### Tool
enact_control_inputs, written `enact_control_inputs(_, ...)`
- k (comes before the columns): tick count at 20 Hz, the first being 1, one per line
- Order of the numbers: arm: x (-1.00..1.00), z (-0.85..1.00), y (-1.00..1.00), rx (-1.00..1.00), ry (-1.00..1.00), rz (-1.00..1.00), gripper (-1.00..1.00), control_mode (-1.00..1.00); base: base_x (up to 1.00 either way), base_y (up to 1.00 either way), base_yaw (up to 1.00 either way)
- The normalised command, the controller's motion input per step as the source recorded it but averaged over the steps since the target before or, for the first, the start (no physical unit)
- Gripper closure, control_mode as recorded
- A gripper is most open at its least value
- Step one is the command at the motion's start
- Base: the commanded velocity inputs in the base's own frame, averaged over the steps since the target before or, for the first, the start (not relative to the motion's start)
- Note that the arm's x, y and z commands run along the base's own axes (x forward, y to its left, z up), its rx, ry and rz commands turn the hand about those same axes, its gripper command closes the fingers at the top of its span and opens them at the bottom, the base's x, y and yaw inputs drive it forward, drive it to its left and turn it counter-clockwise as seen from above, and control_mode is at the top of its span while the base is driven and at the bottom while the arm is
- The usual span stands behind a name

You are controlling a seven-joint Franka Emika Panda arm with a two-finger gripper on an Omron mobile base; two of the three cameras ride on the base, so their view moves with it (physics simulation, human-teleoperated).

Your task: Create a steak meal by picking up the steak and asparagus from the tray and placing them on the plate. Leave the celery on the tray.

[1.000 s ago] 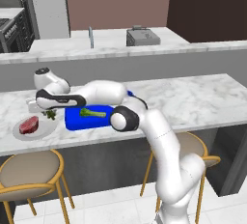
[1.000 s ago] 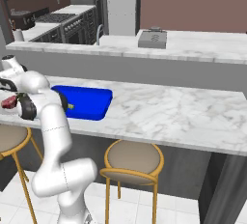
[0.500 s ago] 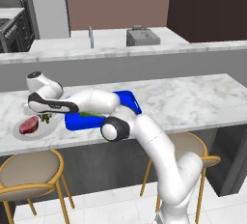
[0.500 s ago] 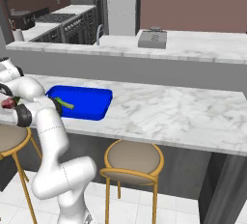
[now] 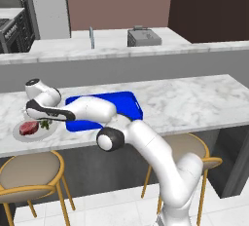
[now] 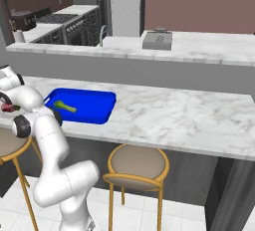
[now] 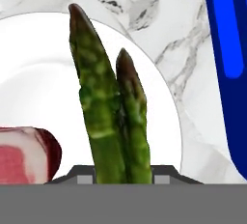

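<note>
On the marble bench (image 5: 194,103) we see the blue tray (image 6: 94,106) with the celery (image 6: 65,107) lying in it, and just left of the tray the white plate (image 7: 34,83). The steak (image 5: 28,128) rests on the plate. Our fingers (image 7: 123,172) are clamped on the asparagus (image 7: 108,107), holding it over the plate beside the steak, its tips pointing away from the hand

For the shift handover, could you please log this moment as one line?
gripper: shut on asparagus | over plate | steak: on plate | celery: on tray
</note>
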Motion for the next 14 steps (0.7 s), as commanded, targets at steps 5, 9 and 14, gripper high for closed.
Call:
enact_control_inputs(5,0.03,-0.25,0.00,0.00,0.00,-0.02,1.00,-1.00,0.00,0.00,0.00)
enact_control_inputs(9,0.11,-0.24,0.01,0.00,0.00,-0.02,1.00,-1.00,0.00,0.00,0.00)
enact_control_inputs(14,0.12,-0.24,0.14,0.00,0.00,-0.01,1.00,-1.00,0.00,0.00,0.00)
